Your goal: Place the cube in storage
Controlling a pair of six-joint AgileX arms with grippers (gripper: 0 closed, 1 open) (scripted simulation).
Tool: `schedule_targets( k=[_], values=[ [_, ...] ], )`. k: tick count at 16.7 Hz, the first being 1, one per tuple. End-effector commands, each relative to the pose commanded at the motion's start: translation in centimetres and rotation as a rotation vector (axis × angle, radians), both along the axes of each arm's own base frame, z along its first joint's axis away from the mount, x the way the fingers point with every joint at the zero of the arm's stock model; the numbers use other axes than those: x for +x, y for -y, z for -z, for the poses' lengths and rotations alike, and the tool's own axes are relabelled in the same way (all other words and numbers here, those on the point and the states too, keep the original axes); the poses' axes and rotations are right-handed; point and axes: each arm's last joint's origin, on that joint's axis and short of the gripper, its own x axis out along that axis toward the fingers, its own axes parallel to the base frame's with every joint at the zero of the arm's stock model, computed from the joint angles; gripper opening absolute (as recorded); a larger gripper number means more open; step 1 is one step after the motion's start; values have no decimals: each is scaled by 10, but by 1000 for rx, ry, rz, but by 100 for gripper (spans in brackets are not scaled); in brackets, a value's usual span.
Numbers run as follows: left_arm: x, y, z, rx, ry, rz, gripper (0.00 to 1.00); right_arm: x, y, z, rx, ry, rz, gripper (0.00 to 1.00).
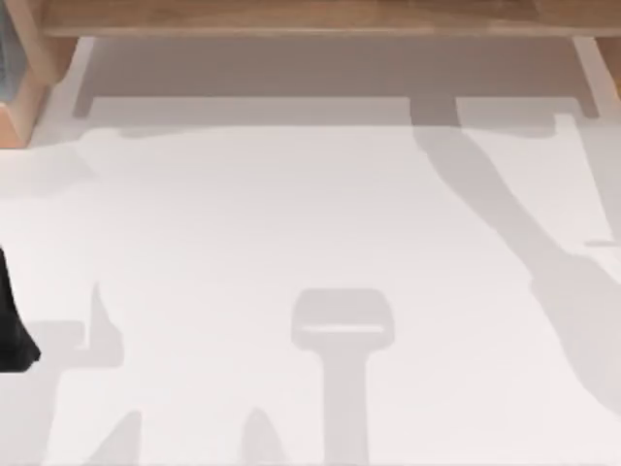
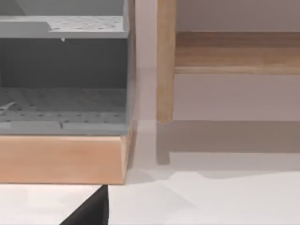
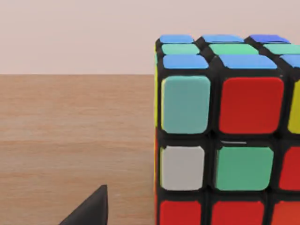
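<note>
The cube point(image 3: 220, 136) is a multicoloured puzzle cube with red, teal, green, white and blue stickers on black. It stands upright on a wooden surface point(image 3: 70, 131), close to the right wrist camera. A dark part of my right gripper point(image 3: 89, 208) shows low in that view, beside the cube and apart from it. The storage is a grey perforated unit point(image 2: 63, 101) on a wooden base point(image 2: 61, 159), seen in the left wrist view. A dark part of my left gripper point(image 2: 89, 211) shows in front of that base. My left arm point(image 1: 12, 330) sits at the table's left edge.
A wooden shelf point(image 1: 310, 17) runs along the far edge of the white table point(image 1: 310, 223). A wooden post point(image 2: 165, 61) stands right of the grey unit. Arm shadows lie across the table's right and near parts.
</note>
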Motion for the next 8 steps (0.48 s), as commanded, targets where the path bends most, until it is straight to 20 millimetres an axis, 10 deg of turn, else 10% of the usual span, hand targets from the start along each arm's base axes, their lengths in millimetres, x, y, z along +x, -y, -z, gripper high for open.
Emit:
schedule_targets(
  k=[8],
  values=[
    [0,0,0,0,0,0,100,45,1,1,1,2,0,100]
  ],
)
